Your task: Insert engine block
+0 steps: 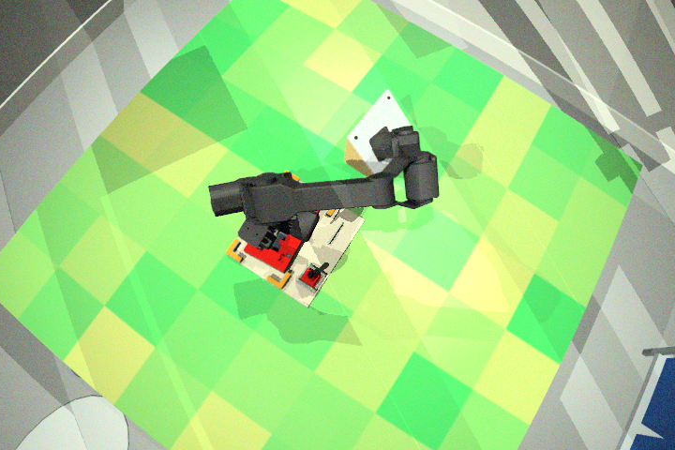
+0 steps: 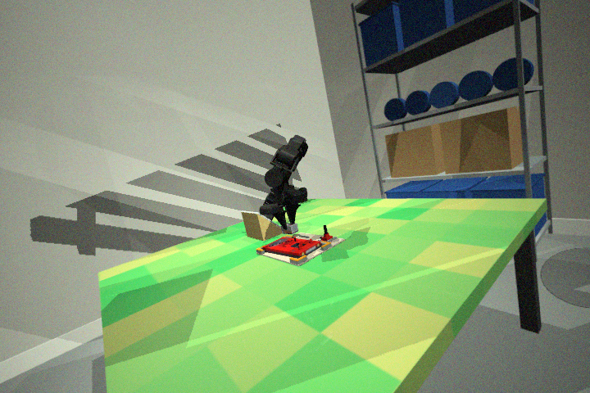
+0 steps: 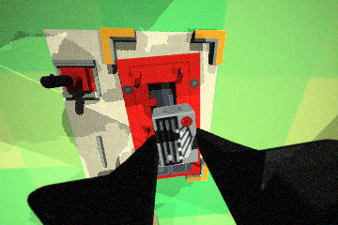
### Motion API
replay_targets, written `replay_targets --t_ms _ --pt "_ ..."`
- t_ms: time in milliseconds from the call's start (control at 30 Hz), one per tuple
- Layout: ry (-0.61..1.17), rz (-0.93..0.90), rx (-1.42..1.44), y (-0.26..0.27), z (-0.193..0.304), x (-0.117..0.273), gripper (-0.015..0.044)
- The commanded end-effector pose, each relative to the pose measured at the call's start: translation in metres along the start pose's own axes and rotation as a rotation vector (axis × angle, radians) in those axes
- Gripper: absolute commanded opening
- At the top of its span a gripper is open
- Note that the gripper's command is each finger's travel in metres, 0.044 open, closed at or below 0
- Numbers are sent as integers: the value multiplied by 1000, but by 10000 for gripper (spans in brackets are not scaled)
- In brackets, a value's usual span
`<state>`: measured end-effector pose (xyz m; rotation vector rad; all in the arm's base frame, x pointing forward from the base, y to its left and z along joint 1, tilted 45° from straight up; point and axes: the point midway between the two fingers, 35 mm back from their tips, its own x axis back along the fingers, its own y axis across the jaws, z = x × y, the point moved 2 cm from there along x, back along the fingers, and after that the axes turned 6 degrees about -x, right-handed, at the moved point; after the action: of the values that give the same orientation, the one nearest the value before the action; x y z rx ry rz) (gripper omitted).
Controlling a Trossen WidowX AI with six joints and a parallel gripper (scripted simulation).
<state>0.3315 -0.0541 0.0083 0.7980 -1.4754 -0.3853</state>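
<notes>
The red car body [image 1: 266,257] [image 2: 282,248] [image 3: 130,112] lies on a cream board [image 1: 300,294] [image 3: 75,127] between orange corner brackets. Its dark opening [image 3: 164,94] shows in the wrist view, with a small red rib [image 3: 153,101] on its left edge. My gripper [image 2: 289,225] [image 3: 176,135] is shut on the grey engine block [image 2: 291,228] [image 3: 174,138], fingers on its left and right sides. The block hangs above the car body; in the wrist view it overlaps the opening's lower edge. Which side of the block has the slot cannot be told, nor can its exact height.
A black lever on a red square base [image 1: 310,276] [image 3: 78,80] stands on the board beside the car body. A thin slit [image 1: 336,233] [image 3: 101,151] is in the board. A wedge-shaped block [image 1: 372,119] [image 2: 258,227] with a white face stands behind the board, near the arm.
</notes>
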Motion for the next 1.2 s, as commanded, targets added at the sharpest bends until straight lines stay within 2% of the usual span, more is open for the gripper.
replay_targets --t_ms 0,300,500,1167 --pt "2 -9 -22 2 -5 -10 0" --pt "2 -18 -57 8 -18 -29 0" --pt "2 -18 -74 8 -17 -29 157" --pt "2 -18 -51 8 -17 -29 158"
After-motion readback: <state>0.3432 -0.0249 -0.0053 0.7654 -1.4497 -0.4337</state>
